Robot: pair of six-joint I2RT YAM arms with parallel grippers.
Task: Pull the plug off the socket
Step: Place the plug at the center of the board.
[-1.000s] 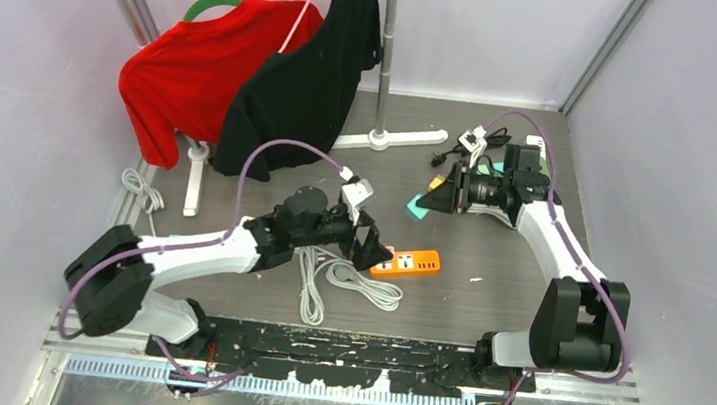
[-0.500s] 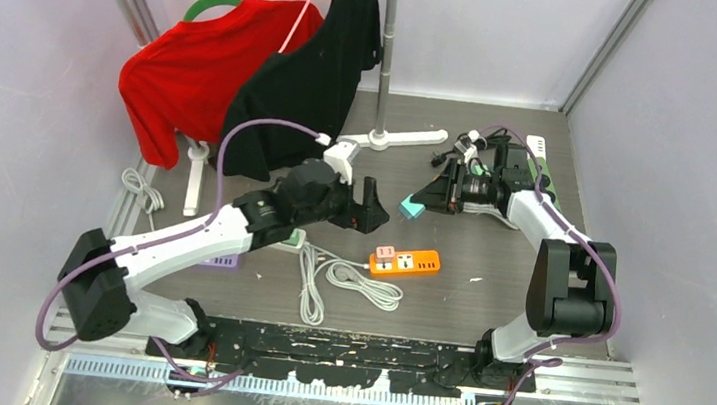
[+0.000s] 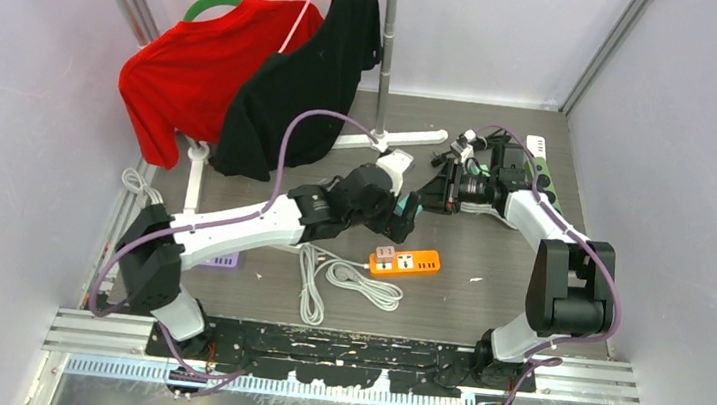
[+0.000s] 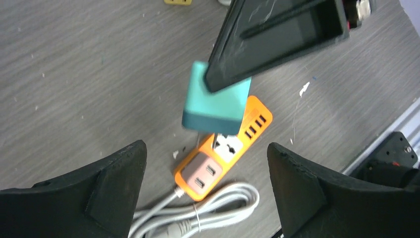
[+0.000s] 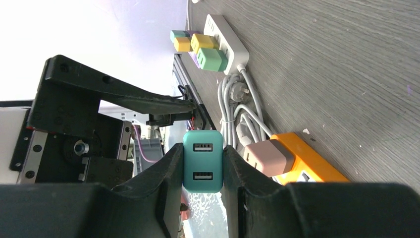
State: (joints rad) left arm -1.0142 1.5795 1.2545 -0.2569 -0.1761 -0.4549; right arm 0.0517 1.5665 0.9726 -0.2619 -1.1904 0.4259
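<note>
My right gripper is shut on a teal two-port plug, holding it in the air, clear of the orange socket strip. The teal plug hangs above that orange strip, prongs pointing sideways. A pink plug sits in the strip's end socket. My left gripper is open, its fingers wide and right at the teal plug. Seen from above, the left gripper sits right next to the right gripper.
A coiled white cable lies beside the orange strip. A white power strip carrying several coloured plugs lies on the floor to the left. The clothes rack with a red shirt and a black shirt stands at the back left.
My left arm has swung right and away from the orange strip up to the teal plug. The right gripper drew back a little with the plug, then held still.
</note>
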